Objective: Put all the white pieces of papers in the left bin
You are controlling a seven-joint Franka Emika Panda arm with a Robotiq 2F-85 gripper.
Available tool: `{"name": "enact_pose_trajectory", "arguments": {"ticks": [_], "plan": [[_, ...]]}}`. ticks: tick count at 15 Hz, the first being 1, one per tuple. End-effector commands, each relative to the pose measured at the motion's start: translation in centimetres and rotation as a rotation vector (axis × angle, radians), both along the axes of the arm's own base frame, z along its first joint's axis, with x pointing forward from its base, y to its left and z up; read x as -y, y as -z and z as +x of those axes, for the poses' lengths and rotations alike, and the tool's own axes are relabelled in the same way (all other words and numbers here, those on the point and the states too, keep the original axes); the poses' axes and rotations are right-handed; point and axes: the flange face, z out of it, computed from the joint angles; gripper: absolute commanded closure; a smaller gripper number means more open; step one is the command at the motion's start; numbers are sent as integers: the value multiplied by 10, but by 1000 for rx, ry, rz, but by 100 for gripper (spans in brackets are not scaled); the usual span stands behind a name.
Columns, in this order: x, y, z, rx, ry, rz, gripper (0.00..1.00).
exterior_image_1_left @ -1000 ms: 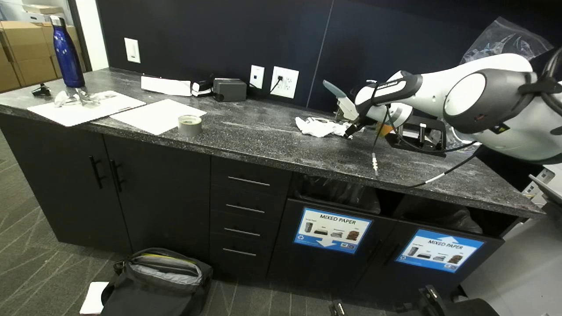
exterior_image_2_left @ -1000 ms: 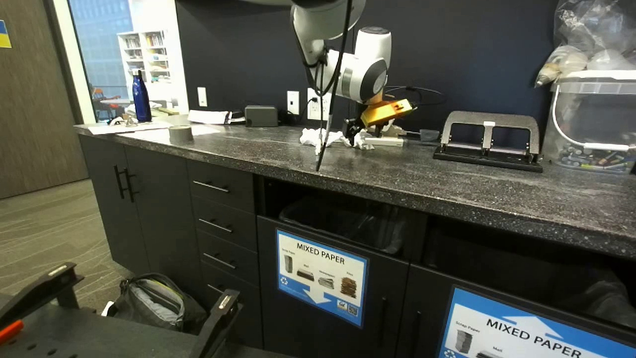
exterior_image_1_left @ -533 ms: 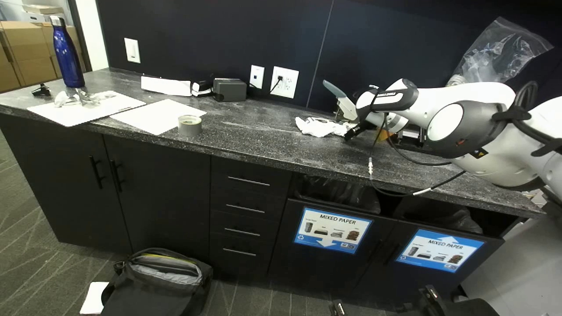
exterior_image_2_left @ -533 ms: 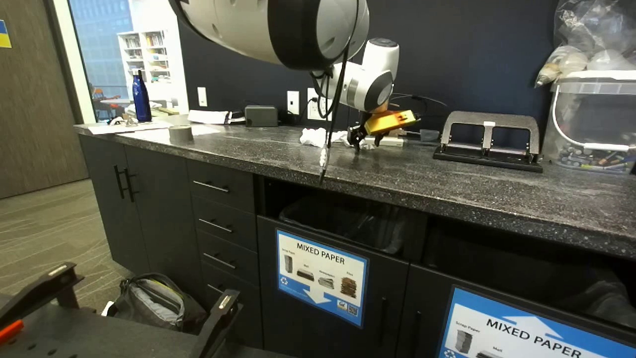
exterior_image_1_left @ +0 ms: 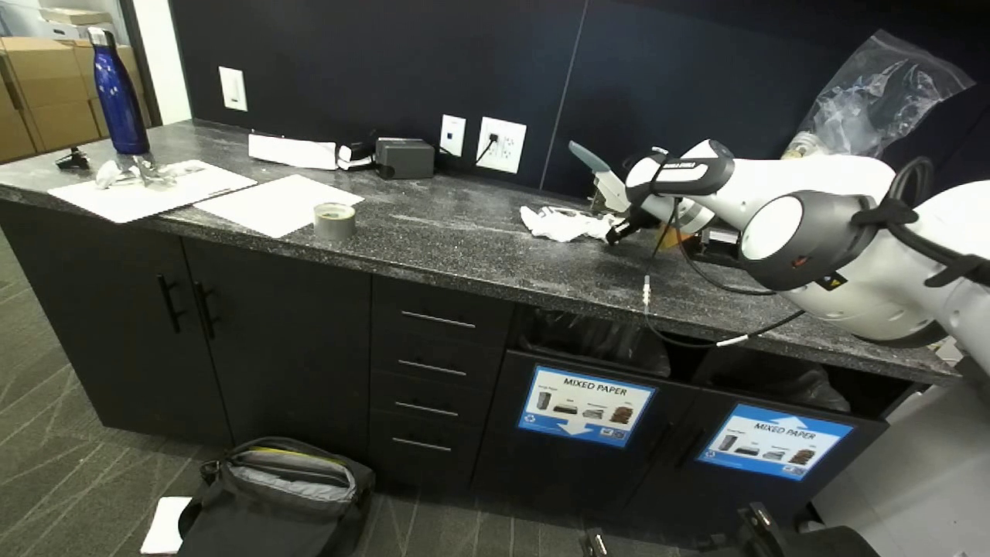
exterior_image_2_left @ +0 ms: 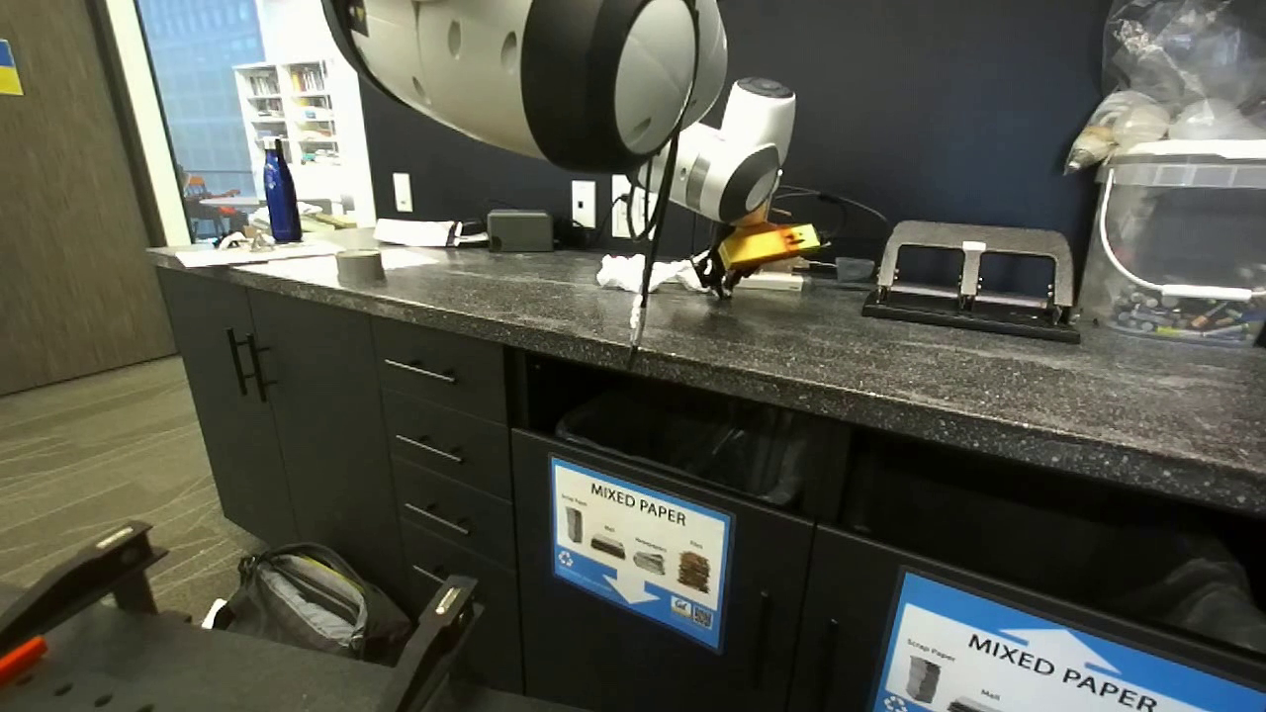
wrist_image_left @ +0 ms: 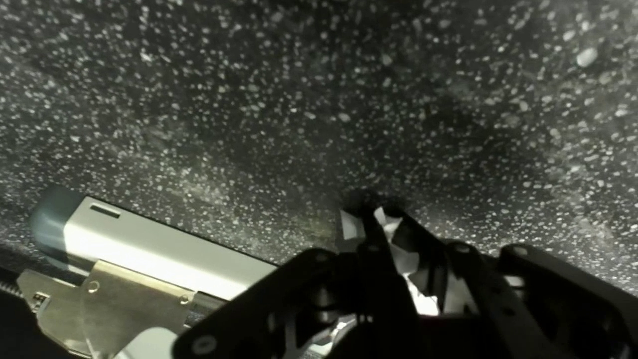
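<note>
Gripper (exterior_image_1_left: 613,235) is clamped on one end of the crumpled white paper (exterior_image_1_left: 563,224), which lies on the speckled countertop (exterior_image_1_left: 456,244); expect a light, soft, tearable load, best pinched at a thick fold, not a thin edge.

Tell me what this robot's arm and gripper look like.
The arm is white and rounded, with dark grey joint covers, a small black-and-yellow label and loose black cables with white sleeves. The gripper is black with jointed linkages; an orange-yellow block sits beside it.
</note>
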Motion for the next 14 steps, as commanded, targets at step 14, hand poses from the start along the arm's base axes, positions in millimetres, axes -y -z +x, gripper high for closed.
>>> {"name": "enact_pose_trajectory", "arguments": {"ticks": [14], "plan": [[-15,-23,-5,-298,98,-219,90]]}}
